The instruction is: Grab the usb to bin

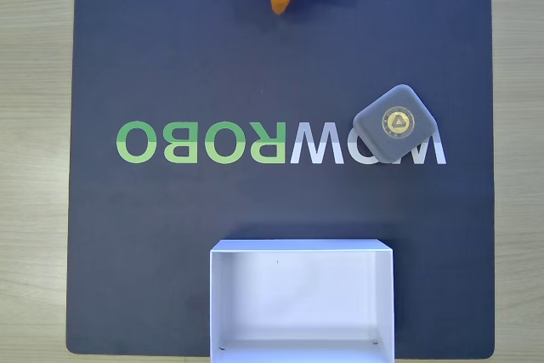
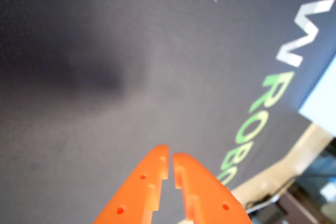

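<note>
The usb (image 1: pixel 396 123) is a dark grey rounded-square case with a round yellow emblem. It lies tilted on the dark mat, over the white letters at the right in the fixed view. The bin (image 1: pixel 302 248), a shallow white open box, sits at the mat's bottom edge with nothing in it. Its pale corner (image 2: pixel 324 100) enters the wrist view at the right. My orange gripper (image 1: pixel 279 6) points down from the top edge, far from the usb and up-left of it. In the wrist view the gripper (image 2: pixel 170 157) hangs over bare mat, fingers together and holding nothing.
The dark mat (image 1: pixel 170 235) carries green and white "ROBO" lettering (image 1: pixel 200 142) across its middle. Light wood table (image 1: pixel 34 167) borders the mat on both sides. Bare mat lies between gripper, usb and bin.
</note>
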